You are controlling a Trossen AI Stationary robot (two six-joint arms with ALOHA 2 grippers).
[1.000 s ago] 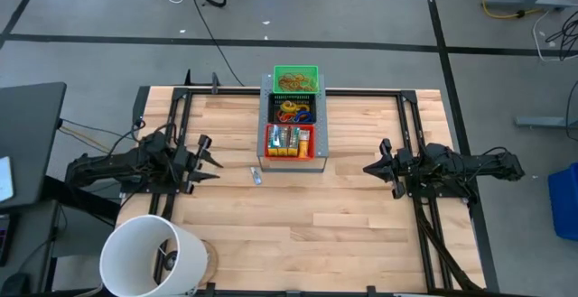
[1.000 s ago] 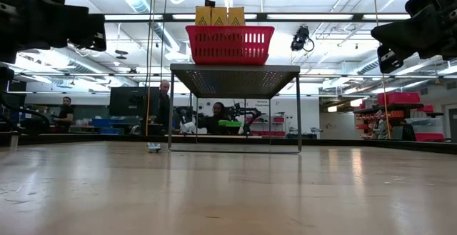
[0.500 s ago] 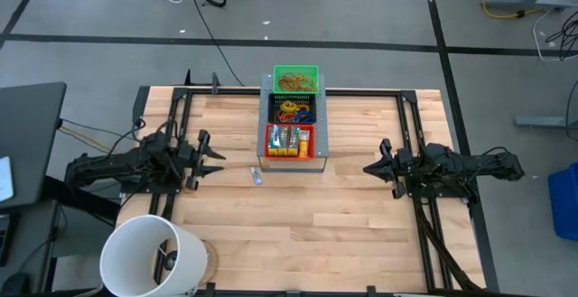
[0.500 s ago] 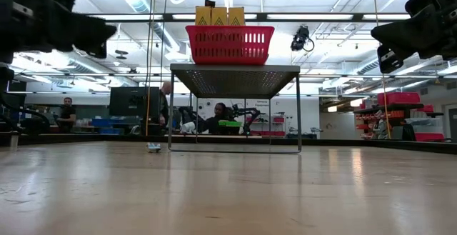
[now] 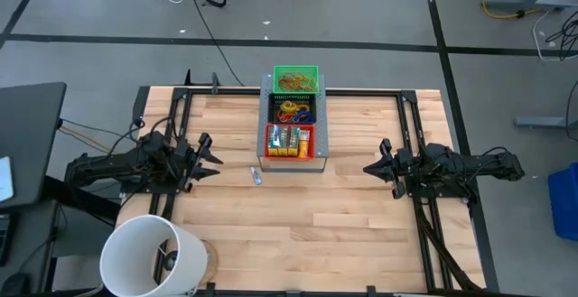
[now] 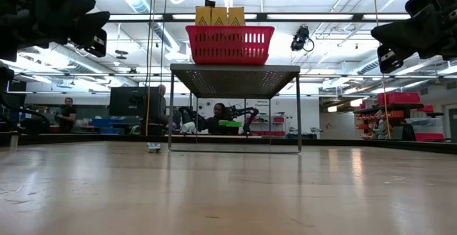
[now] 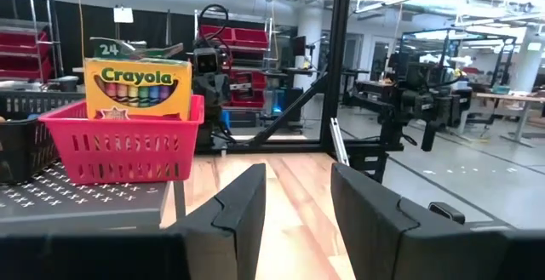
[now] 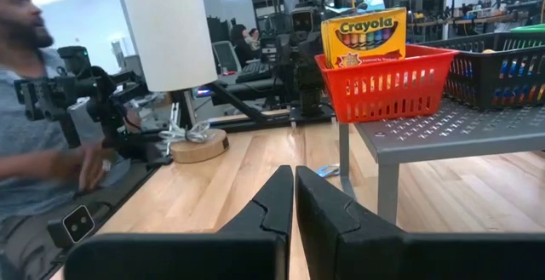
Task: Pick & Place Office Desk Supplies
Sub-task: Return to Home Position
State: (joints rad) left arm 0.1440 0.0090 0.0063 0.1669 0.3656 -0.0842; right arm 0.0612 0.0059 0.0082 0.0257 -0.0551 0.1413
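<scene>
Packets (image 6: 220, 16) half hidden inside red basket (image 6: 230, 46); left gripper (image 7: 298, 174) fingers apart, right gripper (image 8: 294, 172) fingers together.

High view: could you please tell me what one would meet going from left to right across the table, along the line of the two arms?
left hand, open → small loose item on the tabletop → red basket of crayon boxes on the grey shelf → right hand, shut

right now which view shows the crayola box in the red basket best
The left wrist view: the Crayola box faces the camera, label readable, standing in the red basket. The right wrist view shows it at an angle; the high view only box tops; the low view yellow sides.
</scene>
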